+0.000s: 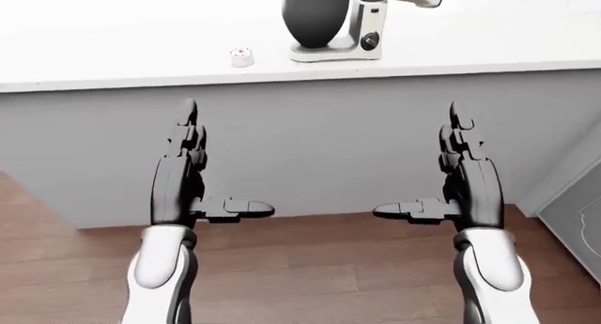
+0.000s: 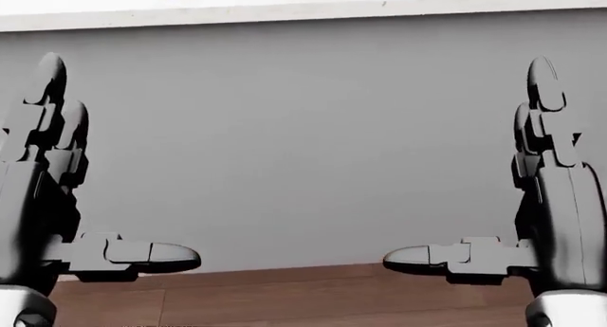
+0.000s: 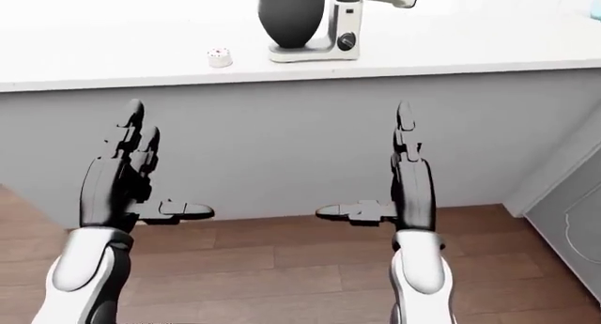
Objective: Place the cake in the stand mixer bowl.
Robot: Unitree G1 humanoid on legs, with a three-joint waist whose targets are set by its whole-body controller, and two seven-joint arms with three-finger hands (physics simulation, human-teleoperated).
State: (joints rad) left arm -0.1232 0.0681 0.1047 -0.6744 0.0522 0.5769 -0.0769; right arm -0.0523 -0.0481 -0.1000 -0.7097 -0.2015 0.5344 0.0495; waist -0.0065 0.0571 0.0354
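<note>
Left hand [image 1: 183,190]: ours, nearest, low on the left of the left-eye view; fingers [image 1: 188,127] straight and spread, thumb turned inward, gripping nothing.
Right hand [image 1: 470,190]: mirror of the left, low on the right of the same view; fingers extended and apart, thumb pointing inward, empty.
Floor [image 1: 319,268]: brown wood planks beneath both hands.
Cabinet face [image 1: 319,148]: plain grey panel between the hands and the worktop edge; it fills most of the head view.
Tabletop [image 1: 113,56]: white, above and beyond the hands, well apart from them.
Cake [image 1: 242,55]: small, pale, with a red-dotted top, upright on the tabletop, just left of the mixer and apart from it.
Stand mixer [image 1: 361,28]: white, its head tilted up out of the bowl.
Stand mixer bowl [image 1: 313,17]: dark, seated on the mixer base, its open mouth partly cut off at the view's top.
Step in hand: we judge this the approach; the cake is not yet grasped.
Next move calls for: stepping closer, lifting a hand over the tabletop edge, and closing the fingers gently round the cake.
Writing: none legible; only a dark knob shows on the mixer.
</note>
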